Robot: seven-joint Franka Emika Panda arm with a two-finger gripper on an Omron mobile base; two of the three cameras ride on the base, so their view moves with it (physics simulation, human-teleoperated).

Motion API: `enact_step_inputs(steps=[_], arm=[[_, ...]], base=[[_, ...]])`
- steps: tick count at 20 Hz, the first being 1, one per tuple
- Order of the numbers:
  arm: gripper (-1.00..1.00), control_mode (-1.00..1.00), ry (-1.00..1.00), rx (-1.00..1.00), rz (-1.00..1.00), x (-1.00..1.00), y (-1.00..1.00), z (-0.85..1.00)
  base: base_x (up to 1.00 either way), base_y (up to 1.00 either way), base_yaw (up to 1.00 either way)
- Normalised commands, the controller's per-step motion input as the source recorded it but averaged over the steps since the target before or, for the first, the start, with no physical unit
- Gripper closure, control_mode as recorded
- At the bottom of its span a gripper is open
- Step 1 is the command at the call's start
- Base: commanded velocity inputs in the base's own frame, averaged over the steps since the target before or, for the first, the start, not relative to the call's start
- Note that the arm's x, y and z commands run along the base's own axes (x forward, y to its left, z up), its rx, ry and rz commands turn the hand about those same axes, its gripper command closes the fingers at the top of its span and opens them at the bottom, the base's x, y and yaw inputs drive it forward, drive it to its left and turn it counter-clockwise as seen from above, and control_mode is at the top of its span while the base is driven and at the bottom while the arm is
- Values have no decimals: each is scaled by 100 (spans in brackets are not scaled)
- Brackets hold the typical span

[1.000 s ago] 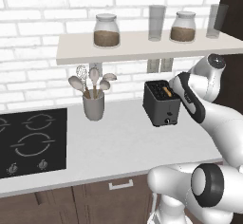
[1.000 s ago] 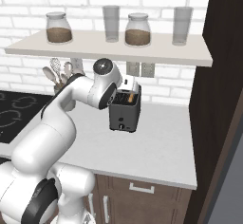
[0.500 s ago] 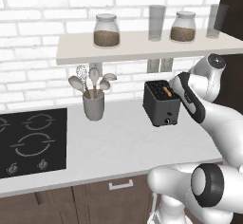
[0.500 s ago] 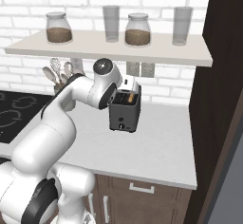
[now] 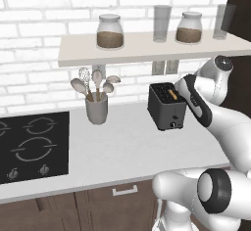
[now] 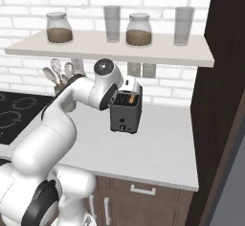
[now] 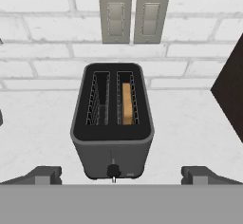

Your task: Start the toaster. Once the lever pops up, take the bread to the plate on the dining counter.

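The dark grey toaster [image 7: 113,123] stands on the grey-white worktop against the brick wall, also seen as toaster [image 5: 166,107] and toaster [image 6: 125,113]. A golden slice of bread [image 7: 126,103] sits down in its right slot; the left slot is empty. The bread [image 5: 172,95] shows as a tan strip from the side. A small knob [image 7: 113,171] sits low on the toaster's front. My gripper [image 7: 122,175] hovers above and in front of the toaster, open wide, one fingertip [image 7: 45,174] on each side, holding nothing. The plate and the dining counter are out of view.
A grey utensil holder [image 5: 96,108] stands left of the toaster, and a black hob [image 5: 29,144] lies further left. A shelf [image 5: 147,49] with jars and glasses hangs above. Wall switches [image 7: 133,16] sit behind the toaster. A tall dark cabinet [image 6: 225,100] closes the right side.
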Motion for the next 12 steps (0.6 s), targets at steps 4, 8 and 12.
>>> enact_step_inputs(steps=[4, 8, 12], arm=[[-100, -100, 0, 0, 0, 0, 0, 0], [-100, -100, 0, 0, 0, 0, 0, 0], [-100, -100, 0, 0, 0, 0, 0, 0]], base=[[0, 0, 0], [0, 0, 0], [0, 0, 0]])
